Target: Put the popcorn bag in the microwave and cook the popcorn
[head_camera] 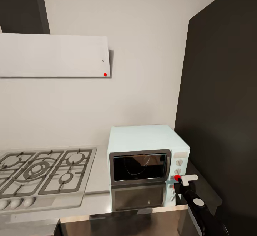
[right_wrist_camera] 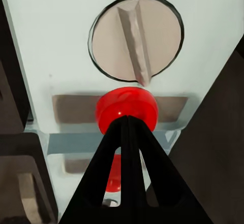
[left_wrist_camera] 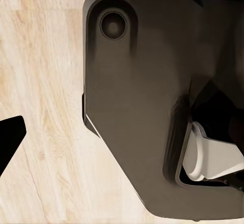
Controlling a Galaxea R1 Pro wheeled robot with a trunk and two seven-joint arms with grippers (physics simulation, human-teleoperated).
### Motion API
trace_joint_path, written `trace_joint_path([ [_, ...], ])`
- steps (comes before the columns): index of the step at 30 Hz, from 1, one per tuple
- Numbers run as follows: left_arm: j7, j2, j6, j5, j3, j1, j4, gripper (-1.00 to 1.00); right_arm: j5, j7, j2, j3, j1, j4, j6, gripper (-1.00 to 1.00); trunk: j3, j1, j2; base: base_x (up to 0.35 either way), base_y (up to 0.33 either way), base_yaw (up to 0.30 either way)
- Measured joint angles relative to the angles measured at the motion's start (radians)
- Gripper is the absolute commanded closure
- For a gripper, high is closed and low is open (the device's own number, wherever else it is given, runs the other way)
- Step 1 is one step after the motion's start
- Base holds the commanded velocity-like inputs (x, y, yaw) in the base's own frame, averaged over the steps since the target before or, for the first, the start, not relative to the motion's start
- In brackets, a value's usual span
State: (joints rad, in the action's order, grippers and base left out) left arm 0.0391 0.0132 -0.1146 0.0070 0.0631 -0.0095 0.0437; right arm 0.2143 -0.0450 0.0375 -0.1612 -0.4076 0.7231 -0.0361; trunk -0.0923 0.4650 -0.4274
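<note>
On the countertop [head_camera: 96,200] beside gas hob [head_camera: 39,173], microwave [head_camera: 146,164] door closed; right gripper [right_wrist_camera: 126,125] fingers pressed together, tips touching red button [right_wrist_camera: 127,109] under its lower knob [right_wrist_camera: 136,38]. Left gripper state unclear.

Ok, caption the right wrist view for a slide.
Shut right end effector tip against the red button below a knob on the microwave panel.

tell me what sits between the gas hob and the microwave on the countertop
Nothing: in the head view a bare strip of countertop separates the gas hob from the microwave.
</note>
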Motion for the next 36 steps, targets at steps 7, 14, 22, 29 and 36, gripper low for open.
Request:
trace_joint_path([
  [7, 0.0, 0.0, 0.0, 0.0, 0.0, 0.0, 0.0, -1.0, 0.0, 0.0, 0.0, 0.0, 0.0, 0.0, 0.0, 1.0, 0.003, 0.0, 0.0, 0.0, 0.0, 0.0],
  [14, 0.0, 0.0, 0.0, 0.0, 0.0, 0.0, 0.0, -1.0, 0.0, -0.001, 0.0, 0.0, 0.0, 0.0, 0.0, 1.0, 0.003, 0.0, 0.0, 0.0, 0.0, 0.0],
  [22, 0.0, 0.0, 0.0, 0.0, 0.0, 0.0, 0.0, -1.0, 0.0, -0.001, 0.0, 0.0, 0.0, 0.0, 0.0, 1.0, 0.007, 0.0, 0.0, 0.013, 0.0, 0.0],
  [29, 0.0, 0.0, 0.0, 0.0, 0.0, 0.0, 0.0, -1.0, 0.0, -0.001, 0.0, 0.0, 0.003, 0.0, -0.001, 1.0, 0.007, -0.001, -0.001, 0.151, 0.0, 0.0],
  [36, 0.0, 0.0, 0.0, 0.0, 0.0, 0.0, 0.0, -1.0, 0.0, 0.002, 0.0, -0.002, 0.029, 0.003, 0.0, 1.0, 0.007, -0.004, -0.001, 0.1, 0.0, 0.0],
])
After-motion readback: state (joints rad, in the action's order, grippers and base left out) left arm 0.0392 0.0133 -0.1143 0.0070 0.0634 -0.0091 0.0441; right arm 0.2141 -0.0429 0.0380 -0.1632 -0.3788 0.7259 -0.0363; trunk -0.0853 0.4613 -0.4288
